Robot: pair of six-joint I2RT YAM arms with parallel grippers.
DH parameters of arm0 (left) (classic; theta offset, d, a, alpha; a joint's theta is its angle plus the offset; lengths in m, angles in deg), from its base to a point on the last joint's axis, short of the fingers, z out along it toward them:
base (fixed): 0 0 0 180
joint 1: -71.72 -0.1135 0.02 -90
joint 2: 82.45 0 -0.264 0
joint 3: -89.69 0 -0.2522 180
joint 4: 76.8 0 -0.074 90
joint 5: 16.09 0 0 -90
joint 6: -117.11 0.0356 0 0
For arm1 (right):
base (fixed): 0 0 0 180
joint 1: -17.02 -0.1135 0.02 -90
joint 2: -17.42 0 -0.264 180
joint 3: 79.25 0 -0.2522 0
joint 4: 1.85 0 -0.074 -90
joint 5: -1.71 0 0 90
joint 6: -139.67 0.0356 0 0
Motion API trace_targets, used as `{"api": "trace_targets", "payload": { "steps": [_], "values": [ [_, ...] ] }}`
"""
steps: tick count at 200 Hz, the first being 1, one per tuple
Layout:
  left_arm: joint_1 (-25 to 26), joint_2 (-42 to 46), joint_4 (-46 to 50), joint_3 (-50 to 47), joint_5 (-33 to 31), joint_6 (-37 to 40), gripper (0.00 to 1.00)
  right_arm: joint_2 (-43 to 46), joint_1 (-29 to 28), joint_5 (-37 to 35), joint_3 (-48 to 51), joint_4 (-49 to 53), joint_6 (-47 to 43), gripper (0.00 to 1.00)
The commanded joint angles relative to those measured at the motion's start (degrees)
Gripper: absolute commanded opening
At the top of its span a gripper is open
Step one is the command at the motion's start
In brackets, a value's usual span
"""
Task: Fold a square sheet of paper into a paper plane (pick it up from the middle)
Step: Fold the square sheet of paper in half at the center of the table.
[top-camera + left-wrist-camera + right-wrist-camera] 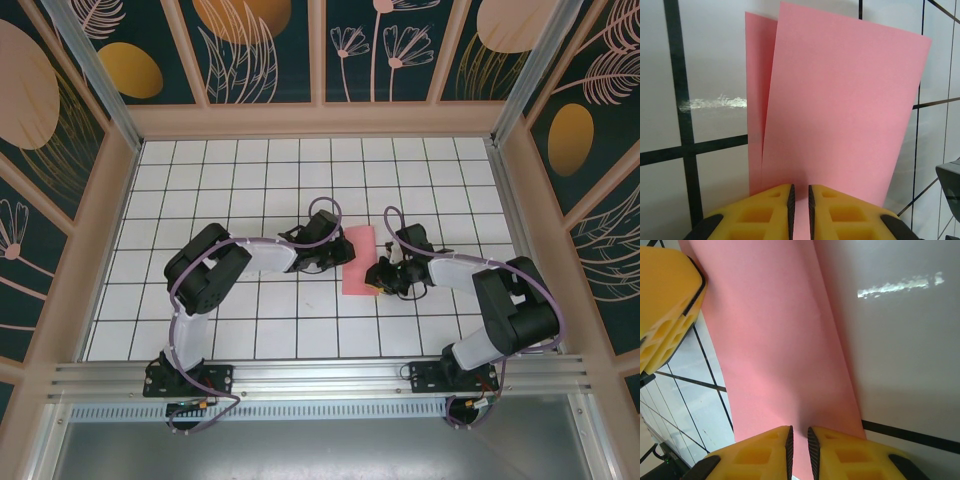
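Top view: left arm [215, 265] reached in from the left of the square sheet of paper [358, 258], with the left gripper [333, 260] at the sheet's left edge. Left wrist view: left gripper [800, 192] had its yellow fingers [762, 212] pressed nearly together, and pink paper ran down into the narrow slot between the pads. The sheet [840, 110] was doubled over, with a second layer showing as a narrow strip along its left side, the two layers slightly apart. The sheet lay as a narrow upright pink rectangle on the white grid table [250, 180], between the two grippers. Right gripper [379, 277] met the sheet's lower right edge, with the right arm [500, 300] reaching in from that side. Right wrist view: right gripper [799, 435] likewise had its fingers [850, 455] drawn close with pink paper [775, 350] running into the gap; recorded as a pinch on the sheet. A yellow finger of the left gripper [665, 305] showed beyond the sheet's far side.
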State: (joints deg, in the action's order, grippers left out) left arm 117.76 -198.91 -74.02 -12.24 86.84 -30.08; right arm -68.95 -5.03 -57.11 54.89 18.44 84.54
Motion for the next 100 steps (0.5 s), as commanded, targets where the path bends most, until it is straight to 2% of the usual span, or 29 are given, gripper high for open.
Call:
{"api": "trace_targets", "payload": {
  "steps": [1, 58, 100],
  "values": [
    [0.1, -1.6, 3.0, 1.0, -1.4, 1.4, 0.17, -2.9, -0.2, -5.9, 3.0, 5.2, -1.1, 0.23],
    [0.0, -2.0, 5.0, 1.0, -2.1, 2.0, 0.16, 5.9, 0.0, -5.1, -6.7, 6.1, -0.9, 0.36],
    [0.1, -2.1, 5.2, 1.2, -1.9, 2.2, 0.16, 6.4, 0.2, -18.1, -13.8, 10.2, -4.5, 0.45]
  ]
}}
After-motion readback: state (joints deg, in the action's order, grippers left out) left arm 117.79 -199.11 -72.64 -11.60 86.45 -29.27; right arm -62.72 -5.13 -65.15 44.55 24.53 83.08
